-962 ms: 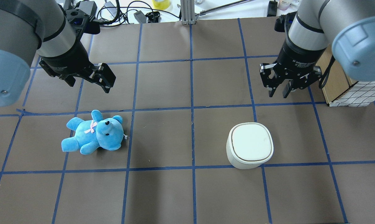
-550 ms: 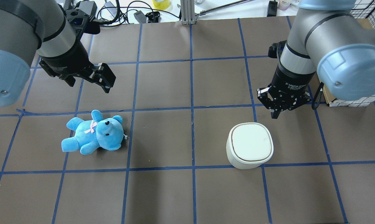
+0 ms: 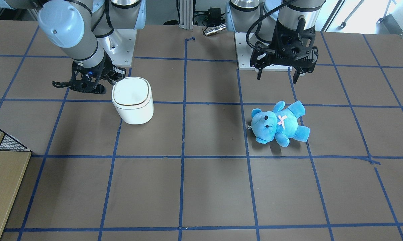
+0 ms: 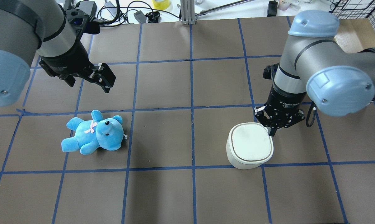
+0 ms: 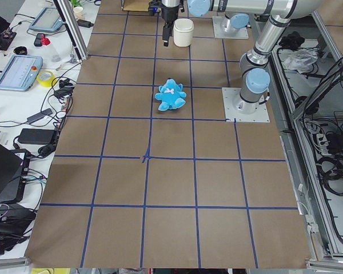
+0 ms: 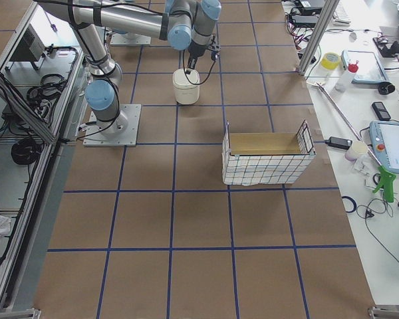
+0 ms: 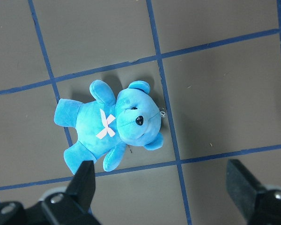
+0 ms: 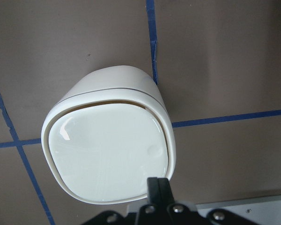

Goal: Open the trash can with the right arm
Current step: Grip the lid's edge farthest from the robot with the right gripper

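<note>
You are looking at a brown table taped into blue squares. The right arm is reaching down over the right half, and the left arm is hanging over the far left. The trash can is standing upright on the right side of the table, in the middle row of squares, with its lid lying flat and closed. A blue teddy is lying face up on the left, well apart from the can. The right gripper is pointing down at the lid's far right corner (its small blue light is glowing in the front view). Its jaws are pinched together and gripping nothing, and you cannot tell whether the tips are touching the lid. The left gripper is hovering above the table on the far side of the teddy, with its jaws spread wide and nothing between them.
</note>
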Motion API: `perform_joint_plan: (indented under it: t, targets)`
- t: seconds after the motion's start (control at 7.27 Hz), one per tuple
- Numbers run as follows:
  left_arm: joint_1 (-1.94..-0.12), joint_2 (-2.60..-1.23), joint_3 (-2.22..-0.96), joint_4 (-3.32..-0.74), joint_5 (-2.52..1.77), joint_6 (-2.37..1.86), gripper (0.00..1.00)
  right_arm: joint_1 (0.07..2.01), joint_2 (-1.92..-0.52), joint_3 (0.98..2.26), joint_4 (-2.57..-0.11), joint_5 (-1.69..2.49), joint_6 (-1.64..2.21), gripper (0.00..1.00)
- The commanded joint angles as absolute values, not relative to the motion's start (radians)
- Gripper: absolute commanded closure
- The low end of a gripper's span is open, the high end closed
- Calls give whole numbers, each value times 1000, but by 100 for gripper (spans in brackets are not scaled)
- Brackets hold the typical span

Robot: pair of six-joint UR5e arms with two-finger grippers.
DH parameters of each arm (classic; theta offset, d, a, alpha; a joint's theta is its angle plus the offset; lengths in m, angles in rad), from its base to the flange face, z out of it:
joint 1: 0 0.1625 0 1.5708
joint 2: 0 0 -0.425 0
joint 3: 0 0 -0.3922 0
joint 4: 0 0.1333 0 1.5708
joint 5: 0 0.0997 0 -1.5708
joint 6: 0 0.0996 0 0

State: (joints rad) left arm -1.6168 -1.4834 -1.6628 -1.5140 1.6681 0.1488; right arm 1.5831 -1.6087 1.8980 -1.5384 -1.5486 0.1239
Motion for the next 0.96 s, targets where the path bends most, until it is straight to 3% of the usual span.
perform_joint_plan:
  t: [0.0, 0.83]
  targets:
    - [-1617, -1483, -1663, -1514, 1667, 149, 0, 1583, -1606, 1946, -1540, -1549, 121, 91]
    - [-1617, -1483, -1663, -1514, 1667, 149, 0, 1583, -1565, 1962, -1546, -1549, 100, 91]
